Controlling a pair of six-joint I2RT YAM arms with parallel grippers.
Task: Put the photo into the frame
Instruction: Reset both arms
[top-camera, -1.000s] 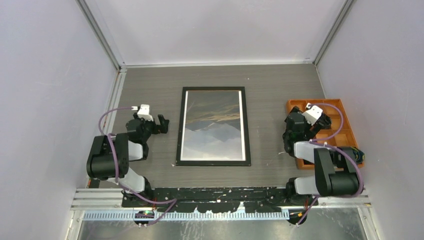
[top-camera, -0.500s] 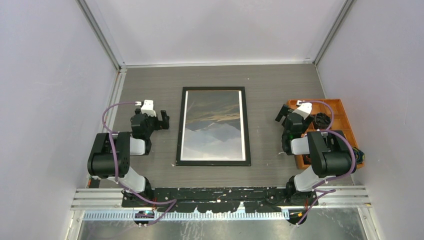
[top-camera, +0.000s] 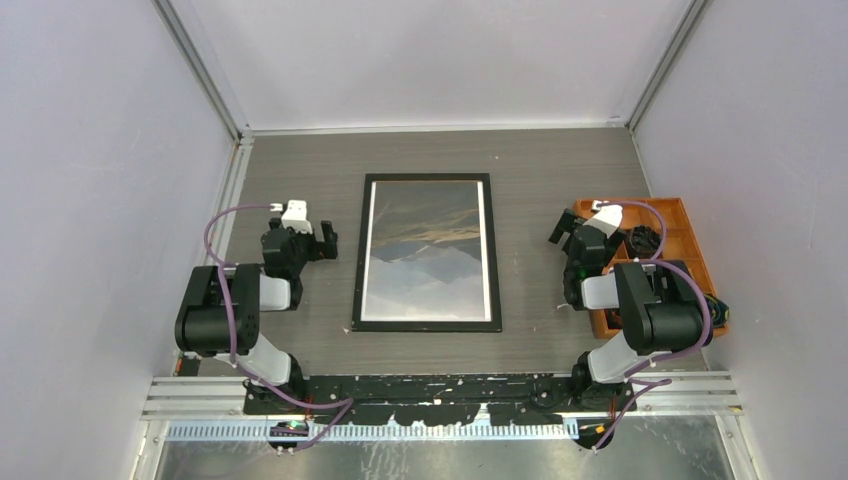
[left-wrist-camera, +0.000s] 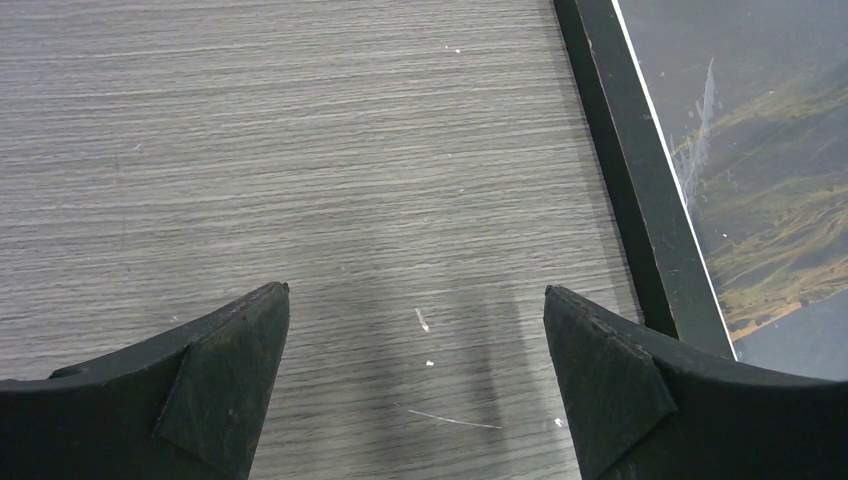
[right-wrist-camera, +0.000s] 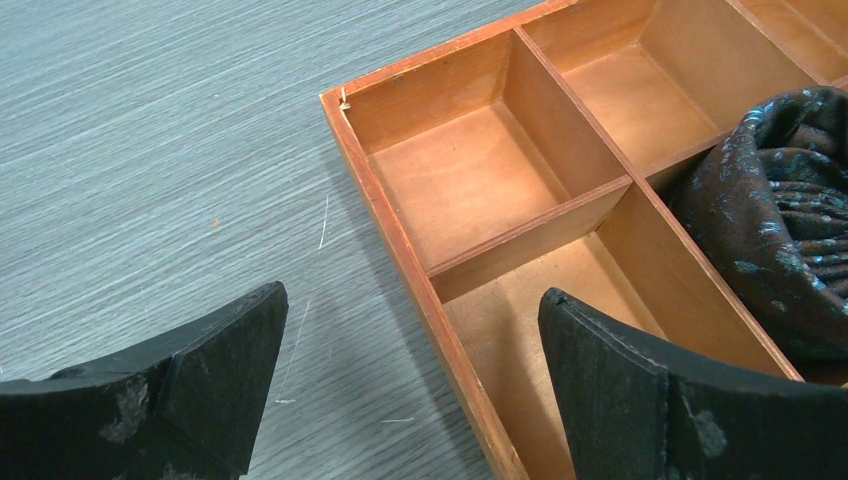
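The left gripper (left-wrist-camera: 415, 385) holds its fingers wide apart and empty above the bare table (left-wrist-camera: 300, 150), just left of the black frame (left-wrist-camera: 640, 200). The right gripper (right-wrist-camera: 412, 385) also gapes empty, over a corner of the orange compartment tray (right-wrist-camera: 400, 230), which holds a dark patterned cloth (right-wrist-camera: 770, 200). The photo (top-camera: 428, 250) lies face up inside the frame, mid-table.
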